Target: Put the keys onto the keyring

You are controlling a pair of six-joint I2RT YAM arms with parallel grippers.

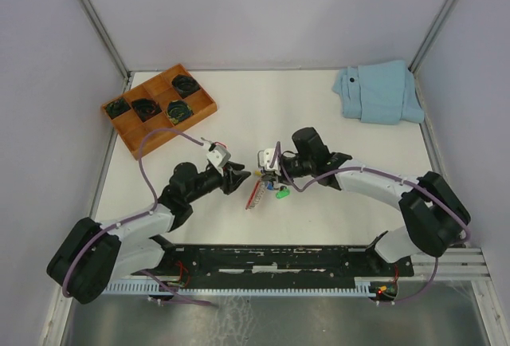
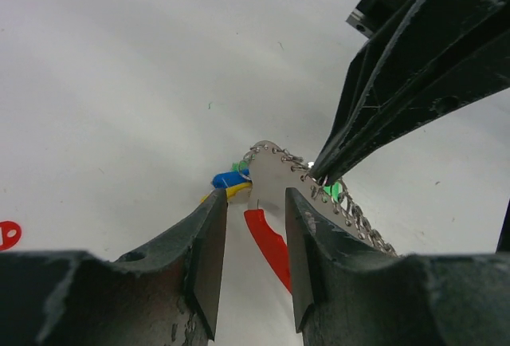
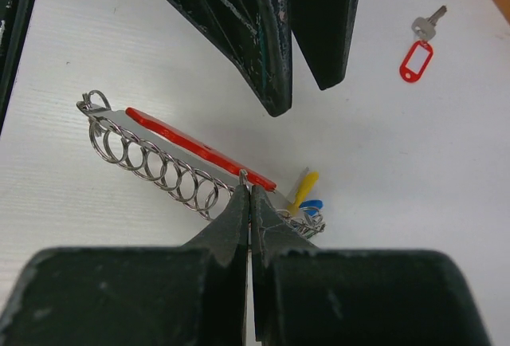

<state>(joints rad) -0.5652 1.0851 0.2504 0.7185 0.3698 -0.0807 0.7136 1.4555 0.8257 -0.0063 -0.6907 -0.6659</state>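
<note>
The keyring (image 3: pixel 151 163) is held up over mid-table: a row of metal rings along a red band (image 3: pixel 199 147), with yellow (image 3: pixel 305 186) and blue (image 3: pixel 312 204) tags at one end. My right gripper (image 3: pixel 249 190) is shut on one small ring at that end. My left gripper (image 2: pixel 255 194) stands open just short of the keyring (image 2: pixel 271 167), the red band (image 2: pixel 267 242) showing between its fingers, which touch nothing. A silver key with a red tag (image 3: pixel 416 59) lies apart on the table. A green tag (image 1: pixel 281 194) sits by the keyring (image 1: pixel 256 190); whether it is on a ring, I cannot tell.
A wooden tray (image 1: pixel 203 111) with dark coiled items stands at the back left. A folded light-blue cloth (image 1: pixel 378 91) lies at the back right. Grey walls close in the table on three sides.
</note>
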